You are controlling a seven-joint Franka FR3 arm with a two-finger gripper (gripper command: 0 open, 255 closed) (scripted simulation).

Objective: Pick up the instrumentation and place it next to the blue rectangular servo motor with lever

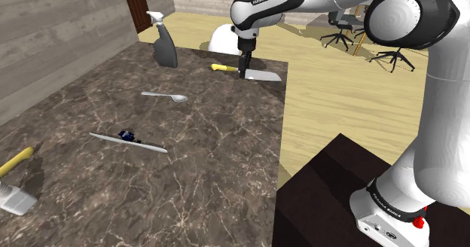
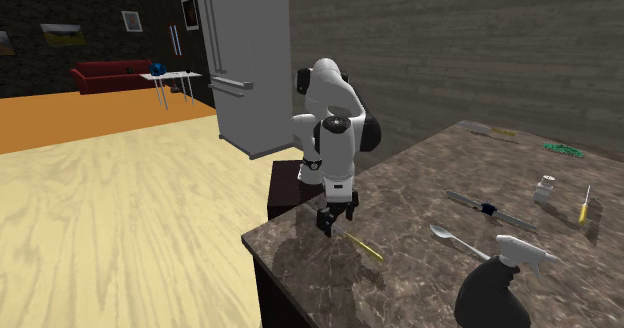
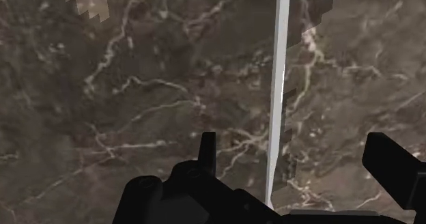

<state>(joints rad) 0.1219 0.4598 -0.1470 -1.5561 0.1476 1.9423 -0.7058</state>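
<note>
A tool with a yellow handle and a flat grey blade lies near the marble table's far corner. My gripper hangs right over it, fingertips down at the blade. In the wrist view the gripper is open. The pale blade runs between the fingers, and neither one touches it. From the second exterior view the tool lies just under the gripper. The small blue servo motor sits mid-table against a long grey strip.
A grey spray bottle stands at the far edge and a spoon lies between tool and servo. Another yellow-handled tool rests at the shoulder view's near left. The table edge drops off beside the gripper. A fridge stands behind the arm.
</note>
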